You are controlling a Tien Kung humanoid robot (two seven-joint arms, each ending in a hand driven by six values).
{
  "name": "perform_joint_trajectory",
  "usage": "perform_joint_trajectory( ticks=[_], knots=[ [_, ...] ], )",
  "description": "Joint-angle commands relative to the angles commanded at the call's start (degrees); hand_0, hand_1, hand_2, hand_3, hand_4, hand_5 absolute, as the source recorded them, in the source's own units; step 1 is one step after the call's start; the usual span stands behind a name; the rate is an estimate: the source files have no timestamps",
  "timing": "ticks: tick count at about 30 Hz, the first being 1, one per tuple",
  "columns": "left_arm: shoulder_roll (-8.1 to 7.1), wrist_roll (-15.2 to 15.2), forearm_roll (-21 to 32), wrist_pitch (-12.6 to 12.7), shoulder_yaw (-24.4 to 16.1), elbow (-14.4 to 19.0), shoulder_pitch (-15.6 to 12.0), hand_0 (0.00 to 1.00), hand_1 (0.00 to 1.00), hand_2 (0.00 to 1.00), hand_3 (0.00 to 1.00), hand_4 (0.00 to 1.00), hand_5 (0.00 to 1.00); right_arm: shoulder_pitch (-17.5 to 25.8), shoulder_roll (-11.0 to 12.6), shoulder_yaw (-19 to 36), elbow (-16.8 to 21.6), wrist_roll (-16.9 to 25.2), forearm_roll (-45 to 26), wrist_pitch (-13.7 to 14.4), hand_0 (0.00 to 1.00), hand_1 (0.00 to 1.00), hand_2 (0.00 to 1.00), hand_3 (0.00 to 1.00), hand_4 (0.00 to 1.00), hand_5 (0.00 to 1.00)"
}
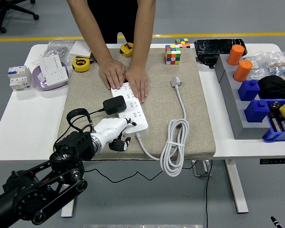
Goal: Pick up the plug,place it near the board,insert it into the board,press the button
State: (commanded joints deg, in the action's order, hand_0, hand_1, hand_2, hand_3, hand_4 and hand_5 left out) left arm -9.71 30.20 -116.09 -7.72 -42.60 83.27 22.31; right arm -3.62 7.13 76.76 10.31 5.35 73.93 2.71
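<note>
While person's hands (126,78) pin board (131,110), left hand (115,134) hovers at near end, fingers curled, empty.

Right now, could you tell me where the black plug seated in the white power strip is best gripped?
Grip the black plug across its two flat side faces, coming from above, near side: it stands proud of the white power strip, its cable leaves leftward, and the person's hands cover the far end.

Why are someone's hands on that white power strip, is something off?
Nothing looks damaged. A person's hands press flat on the power strip's far end, apparently steadying it while the robot's left hand works at its near end beside the black plug.
</note>
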Motion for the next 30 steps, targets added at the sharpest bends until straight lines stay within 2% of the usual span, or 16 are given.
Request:
perform_joint_trajectory(
  ticks=[8,19,30],
  knots=[
    [0.71,-0.46,-1.37,0.80,-0.38,-1.73,0.07,0.132,0.039,0.165,0.843,0.451,0.085,0.02,0.05,0.15,0.00,0.03,0.16,-0.02,0.961,0.836,0.760,0.782,0.998,0.998],
    [0.71,-0.61,-1.95,1.08,-0.70,-2.41,0.27,0.132,0.040,0.165,0.837,0.450,0.084,-0.14,0.07,0.23,0.00,0.07,0.14,-0.02,0.959,0.837,0.760,0.784,0.998,0.998],
    [0.62,-0.82,-1.93,1.17,-0.56,-1.61,0.35,0.132,0.039,0.165,0.822,0.444,0.073,-0.14,0.09,0.56,0.00,0.02,0.37,0.01,0.961,0.836,0.760,0.783,0.998,0.998]
  ],
)
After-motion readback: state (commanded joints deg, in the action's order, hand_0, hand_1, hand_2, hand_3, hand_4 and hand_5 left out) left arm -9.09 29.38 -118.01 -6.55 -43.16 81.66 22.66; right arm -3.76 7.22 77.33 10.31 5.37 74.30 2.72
